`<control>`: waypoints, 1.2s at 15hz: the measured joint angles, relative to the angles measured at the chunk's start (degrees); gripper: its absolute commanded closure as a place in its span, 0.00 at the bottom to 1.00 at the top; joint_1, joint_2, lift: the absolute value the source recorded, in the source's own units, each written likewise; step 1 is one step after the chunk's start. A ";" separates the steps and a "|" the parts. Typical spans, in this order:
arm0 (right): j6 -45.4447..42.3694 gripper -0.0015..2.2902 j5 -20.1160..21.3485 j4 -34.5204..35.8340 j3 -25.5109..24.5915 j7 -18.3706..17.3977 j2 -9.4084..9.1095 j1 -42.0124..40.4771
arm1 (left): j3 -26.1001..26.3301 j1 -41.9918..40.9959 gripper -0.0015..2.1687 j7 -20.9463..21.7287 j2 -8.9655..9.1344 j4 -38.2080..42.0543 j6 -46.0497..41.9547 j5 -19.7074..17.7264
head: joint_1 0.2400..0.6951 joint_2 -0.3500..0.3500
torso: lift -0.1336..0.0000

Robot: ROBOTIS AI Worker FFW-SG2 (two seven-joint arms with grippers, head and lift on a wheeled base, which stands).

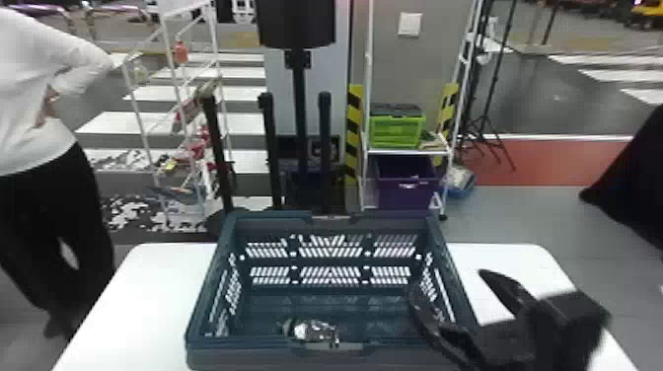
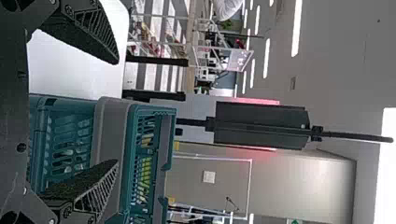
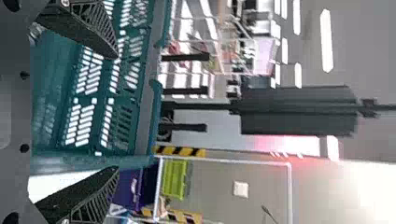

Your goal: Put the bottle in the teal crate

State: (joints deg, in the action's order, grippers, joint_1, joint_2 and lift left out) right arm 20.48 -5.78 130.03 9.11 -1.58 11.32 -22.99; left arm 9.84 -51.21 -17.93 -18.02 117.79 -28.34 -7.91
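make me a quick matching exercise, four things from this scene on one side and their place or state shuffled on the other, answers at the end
Column one
1. bottle
2. teal crate
3. right gripper
4. green box

Column two
A. open, at the crate's right side
B. on a rack shelf, above a purple bin
C. lying inside the crate, by its near wall
D. on the white table

Right pairs
1-C, 2-D, 3-A, 4-B
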 measured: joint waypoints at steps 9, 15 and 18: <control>-33.25 0.02 -0.54 -8.34 -4.94 0.00 -2.89 -20.91 | 0.00 -0.14 0.06 0.00 -0.09 1.18 0.51 0.09 | 0.57 0.50 | 1.00; -41.29 0.03 -1.10 -10.85 -5.79 0.81 -3.41 -24.90 | 0.00 0.50 0.06 0.11 -0.52 2.30 3.98 -0.08 | 0.57 0.50 | 1.00; -41.42 0.03 -1.24 -10.76 -5.92 1.22 -3.41 -25.82 | 0.00 1.47 0.06 0.27 -0.68 2.39 5.64 -0.83 | 0.57 0.50 | 1.00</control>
State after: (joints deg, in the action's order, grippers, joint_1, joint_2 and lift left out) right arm -20.95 -7.02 119.27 3.19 -0.36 7.91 -48.81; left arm 9.84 -49.74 -17.66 -18.70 120.18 -22.70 -8.74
